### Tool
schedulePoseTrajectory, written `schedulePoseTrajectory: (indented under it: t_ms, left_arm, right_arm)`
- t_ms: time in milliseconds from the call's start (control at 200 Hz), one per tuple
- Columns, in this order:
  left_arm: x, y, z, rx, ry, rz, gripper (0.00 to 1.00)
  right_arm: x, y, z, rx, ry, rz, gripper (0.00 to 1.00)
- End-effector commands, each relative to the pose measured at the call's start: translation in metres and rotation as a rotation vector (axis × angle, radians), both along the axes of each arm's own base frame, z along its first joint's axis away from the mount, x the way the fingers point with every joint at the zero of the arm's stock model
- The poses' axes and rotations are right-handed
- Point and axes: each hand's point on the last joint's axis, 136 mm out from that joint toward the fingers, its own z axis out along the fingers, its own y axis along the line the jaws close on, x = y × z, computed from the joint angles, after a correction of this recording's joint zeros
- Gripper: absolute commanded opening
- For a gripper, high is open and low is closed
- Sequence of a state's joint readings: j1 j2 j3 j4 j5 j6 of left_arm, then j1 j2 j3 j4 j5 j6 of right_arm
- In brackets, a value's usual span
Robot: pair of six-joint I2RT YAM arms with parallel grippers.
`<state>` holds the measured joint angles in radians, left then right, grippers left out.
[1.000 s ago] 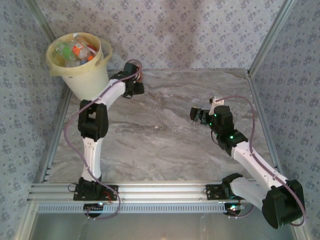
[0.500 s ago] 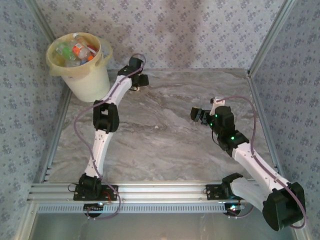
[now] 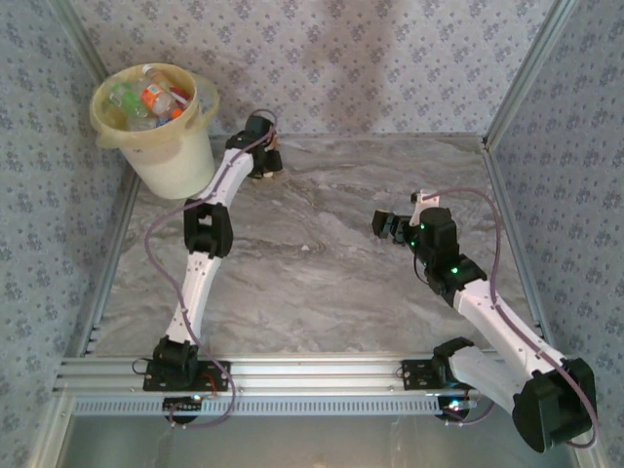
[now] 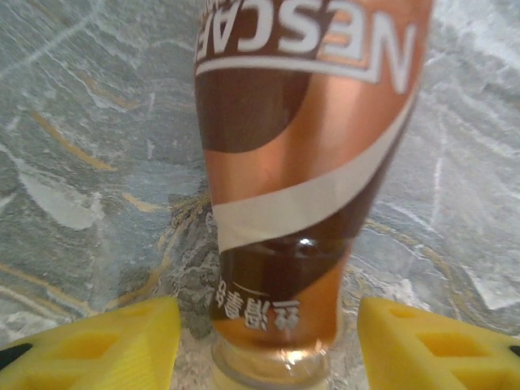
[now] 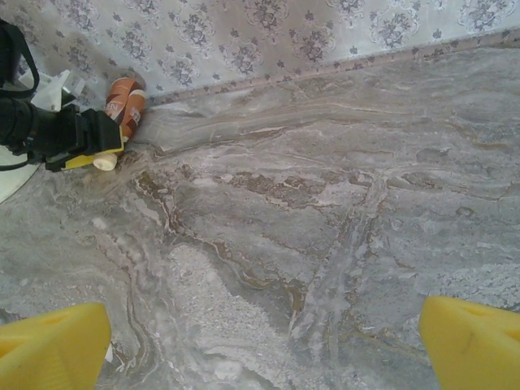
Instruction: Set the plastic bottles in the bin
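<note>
A brown and copper labelled plastic bottle (image 4: 301, 162) lies on the marble table by the back wall, its pale cap toward the wrist camera. My left gripper (image 4: 268, 341) straddles its neck end, open, with a gap showing between each yellow finger (image 4: 97, 341) and the bottle. From above, the left gripper (image 3: 265, 161) sits just right of the bin (image 3: 171, 156), a cream bucket holding several bottles (image 3: 146, 97). The right wrist view shows the same bottle (image 5: 126, 106) at the far left. My right gripper (image 3: 382, 224) hangs open over bare table with nothing between its fingers.
The patterned back wall (image 3: 370, 68) runs right behind the bottle. Metal frame rails (image 3: 292, 370) border the table at the near edge and along both sides. Marble surface (image 3: 322, 263) lies bare between the two arms.
The left arm has stretched from beside the bin toward the back wall and come down over the bottle. Its jaws have narrowed. The right arm has not moved.
</note>
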<state>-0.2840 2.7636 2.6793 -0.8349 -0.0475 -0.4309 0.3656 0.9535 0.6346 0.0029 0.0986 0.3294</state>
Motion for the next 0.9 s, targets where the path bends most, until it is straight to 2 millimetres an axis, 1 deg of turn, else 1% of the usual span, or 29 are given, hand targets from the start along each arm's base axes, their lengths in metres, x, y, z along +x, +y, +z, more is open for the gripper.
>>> schedulePoseTrajectory:
  t_ms: [0, 110, 220, 300, 370, 505, 590, 615, 630, 635, 650, 685, 690, 699, 714, 719, 729, 734, 759, 779, 804, 814, 849, 859, 884, 894]
  left_arm:
    - [-0.001, -0.002, -0.014, -0.036, 0.033, -0.007, 0.59]
    - [-0.003, -0.002, -0.020, -0.033, 0.045, -0.012, 0.54]
    - [-0.004, -0.002, -0.022, -0.024, 0.050, -0.016, 0.43]
    - [-0.003, -0.001, -0.017, -0.019, 0.042, -0.019, 0.39]
    - [-0.004, -0.001, -0.007, -0.021, 0.035, -0.022, 0.36]
    - [-0.011, -0.002, 0.026, -0.018, 0.017, -0.044, 0.33]
    - [-0.022, -0.004, 0.051, -0.006, 0.005, -0.065, 0.31]
    - [-0.025, -0.005, 0.062, -0.003, -0.009, -0.072, 0.31]
    - [-0.028, -0.006, 0.064, 0.000, -0.013, -0.076, 0.30]
    - [-0.028, -0.006, 0.069, -0.001, -0.020, -0.076, 0.30]
    - [-0.031, -0.007, 0.072, 0.001, -0.026, -0.081, 0.30]
    - [-0.037, -0.009, 0.088, -0.003, -0.059, -0.090, 0.30]
    - [-0.037, -0.008, 0.087, -0.003, -0.059, -0.090, 0.30]
    - [-0.039, -0.009, 0.093, -0.008, -0.072, -0.092, 0.30]
    - [-0.042, -0.009, 0.095, -0.010, -0.078, -0.093, 0.30]
    - [-0.042, -0.010, 0.101, -0.015, -0.092, -0.094, 0.30]
    - [-0.045, -0.010, 0.103, -0.018, -0.098, -0.095, 0.30]
    - [-0.046, -0.010, 0.108, -0.021, -0.107, -0.094, 0.30]
    - [-0.052, -0.009, 0.116, -0.029, -0.122, -0.093, 0.31]
    - [-0.054, -0.010, 0.124, -0.041, -0.149, -0.091, 0.31]
    - [-0.059, -0.008, 0.136, -0.052, -0.174, -0.086, 0.31]
    - [-0.062, -0.009, 0.137, -0.055, -0.177, -0.086, 0.31]
    - [-0.069, -0.006, 0.152, -0.068, -0.206, -0.077, 0.31]
    - [-0.071, -0.004, 0.153, -0.070, -0.207, -0.074, 0.31]
    - [-0.077, -0.004, 0.168, -0.080, -0.235, -0.074, 0.31]
    - [-0.080, -0.003, 0.166, -0.079, -0.230, -0.074, 0.30]
  right_arm:
    - [0.000, -0.007, 0.006, 0.001, -0.011, -0.029, 1.00]
    - [0.002, -0.007, 0.005, 0.001, -0.012, -0.033, 1.00]
    - [0.004, -0.005, 0.003, 0.001, -0.005, -0.030, 1.00]
    - [0.006, -0.004, 0.003, 0.000, -0.004, -0.029, 1.00]
    - [0.007, -0.004, 0.004, 0.002, -0.006, -0.029, 1.00]
    - [0.008, -0.004, 0.005, 0.004, -0.011, -0.030, 1.00]
    - [0.008, -0.003, 0.007, 0.007, -0.016, -0.027, 1.00]
    - [0.009, -0.003, 0.006, 0.007, -0.017, -0.028, 1.00]
    - [0.009, -0.003, 0.007, 0.007, -0.019, -0.029, 1.00]
    - [0.009, -0.003, 0.007, 0.008, -0.019, -0.028, 1.00]
    - [0.009, -0.003, 0.007, 0.008, -0.020, -0.028, 1.00]
    - [0.009, -0.003, 0.007, 0.009, -0.023, -0.026, 1.00]
    - [0.009, -0.002, 0.008, 0.011, -0.024, -0.025, 1.00]
    - [0.009, -0.002, 0.008, 0.012, -0.026, -0.025, 1.00]
    - [0.010, -0.002, 0.009, 0.012, -0.029, -0.024, 1.00]
    - [0.010, -0.002, 0.009, 0.013, -0.030, -0.023, 1.00]
    - [0.010, -0.001, 0.009, 0.014, -0.030, -0.022, 1.00]
    - [0.010, -0.002, 0.009, 0.014, -0.031, -0.023, 1.00]
    - [0.010, -0.001, 0.010, 0.016, -0.034, -0.020, 1.00]
    - [0.011, 0.000, 0.011, 0.018, -0.036, -0.019, 1.00]
    - [0.011, 0.000, 0.011, 0.019, -0.039, -0.018, 1.00]
    - [0.011, 0.000, 0.011, 0.020, -0.040, -0.018, 1.00]
    - [0.012, 0.001, 0.012, 0.022, -0.043, -0.015, 1.00]
    - [0.012, 0.001, 0.012, 0.024, -0.044, -0.014, 1.00]
    - [0.012, 0.001, 0.013, 0.026, -0.046, -0.012, 1.00]
    - [0.012, 0.002, 0.013, 0.027, -0.048, -0.012, 1.00]
